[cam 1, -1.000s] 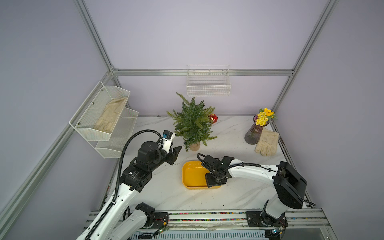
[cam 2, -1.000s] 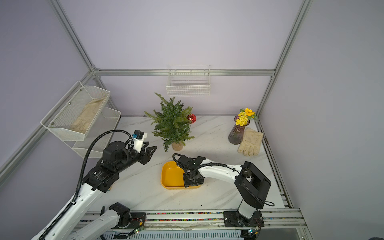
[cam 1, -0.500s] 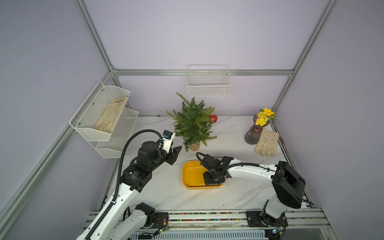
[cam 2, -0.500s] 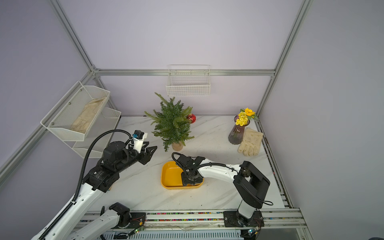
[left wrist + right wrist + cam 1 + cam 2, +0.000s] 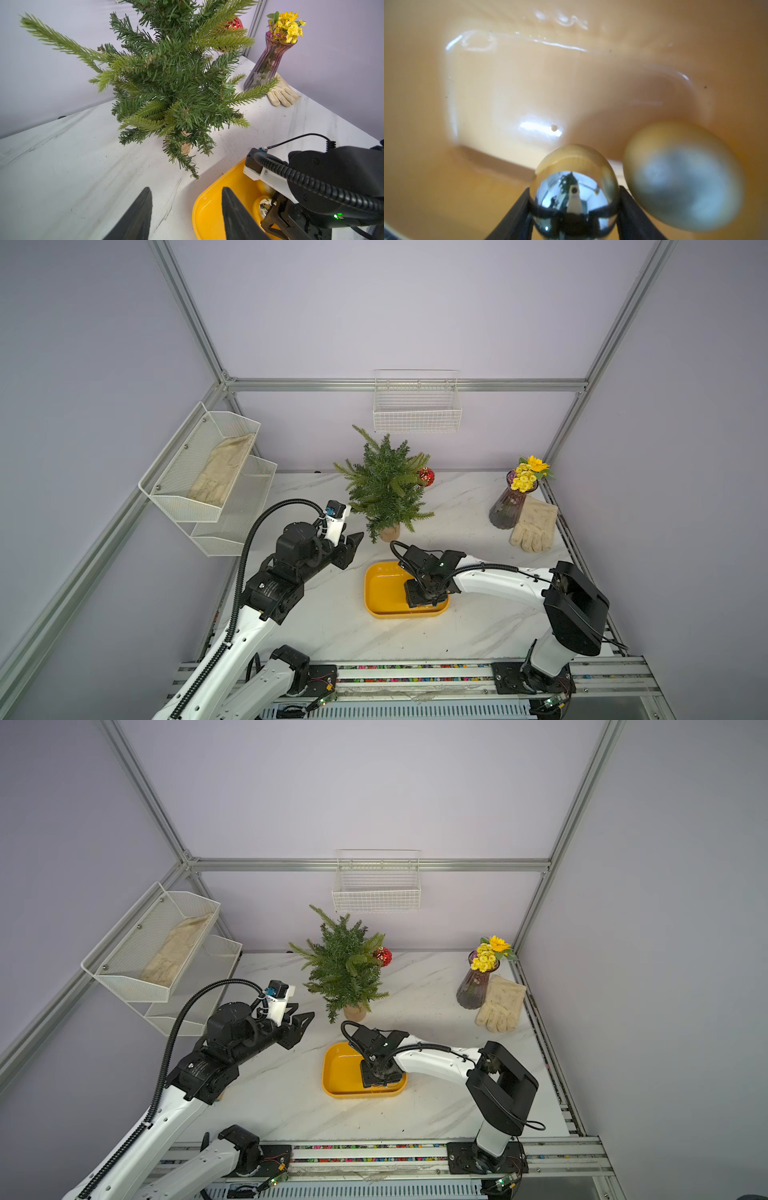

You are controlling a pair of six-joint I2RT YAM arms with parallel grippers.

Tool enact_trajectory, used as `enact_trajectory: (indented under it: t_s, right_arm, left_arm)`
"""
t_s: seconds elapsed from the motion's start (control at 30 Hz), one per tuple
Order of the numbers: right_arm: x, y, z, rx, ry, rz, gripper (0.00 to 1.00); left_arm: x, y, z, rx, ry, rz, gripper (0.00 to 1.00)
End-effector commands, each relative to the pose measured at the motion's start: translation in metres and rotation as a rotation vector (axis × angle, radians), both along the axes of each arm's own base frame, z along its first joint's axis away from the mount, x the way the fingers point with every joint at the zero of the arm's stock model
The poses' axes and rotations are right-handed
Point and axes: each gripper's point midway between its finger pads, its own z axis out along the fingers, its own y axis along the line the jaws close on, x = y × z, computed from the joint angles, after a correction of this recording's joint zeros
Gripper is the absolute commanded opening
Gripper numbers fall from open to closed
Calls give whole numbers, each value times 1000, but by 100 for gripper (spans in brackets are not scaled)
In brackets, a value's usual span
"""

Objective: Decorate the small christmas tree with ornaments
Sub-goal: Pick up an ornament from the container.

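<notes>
The small christmas tree (image 5: 386,485) (image 5: 345,965) (image 5: 176,83) stands at the back middle of the table. A glittery red ornament (image 5: 425,475) (image 5: 382,956) (image 5: 233,24) hangs on its right side. My right gripper (image 5: 424,601) (image 5: 380,1081) (image 5: 574,190) reaches down into the yellow tray (image 5: 384,585) (image 5: 340,1065) (image 5: 209,207). It is shut on the mirrored ornament (image 5: 571,162), with a finger on each side of the ball. The matte gold ornament (image 5: 681,176) lies right beside it in the tray. My left gripper (image 5: 353,541) (image 5: 305,1019) (image 5: 186,190) hovers open and empty, left of the tree's base.
A purple vase of yellow flowers (image 5: 509,506) and a cream glove (image 5: 534,526) sit at the back right. A wire basket (image 5: 417,414) hangs on the back wall above the tree. White mesh shelves (image 5: 203,472) on the left wall hold another glove.
The right gripper has shifted slightly toward the tray's back and closed its fingers on the mirrored ornament. The left arm has not moved.
</notes>
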Motion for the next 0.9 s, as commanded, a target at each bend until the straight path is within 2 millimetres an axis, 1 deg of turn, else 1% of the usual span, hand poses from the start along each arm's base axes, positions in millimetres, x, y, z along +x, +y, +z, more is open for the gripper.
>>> enact_trajectory:
  t_s: [0.0, 0.13, 0.37, 0.53, 0.63, 0.7, 0.87]
  right_arm:
    - [11, 12, 34, 69, -71, -15, 54]
    - [16, 20, 59, 131, -103, -18, 54]
    - [20, 32, 98, 237, -141, -1, 54]
    - [24, 37, 125, 320, -176, 15, 54]
    - [28, 38, 146, 375, -209, 22, 54]
    - [31, 37, 160, 412, -229, 20, 53]
    - [37, 39, 191, 510, -264, 22, 53]
  left_arm:
    - [-1, -1, -13, 14, 13, -8, 54]
    - [-1, -2, -12, 10, 12, -17, 54]
    - [-6, -14, -7, -27, 1, -88, 56]
    - [-12, -33, 0, -73, -13, -185, 58]
    - [-17, -46, 5, -88, -29, -245, 61]
    - [-25, -58, 8, -81, -44, -312, 64]
    - [-50, -89, 9, -18, -101, -487, 70]
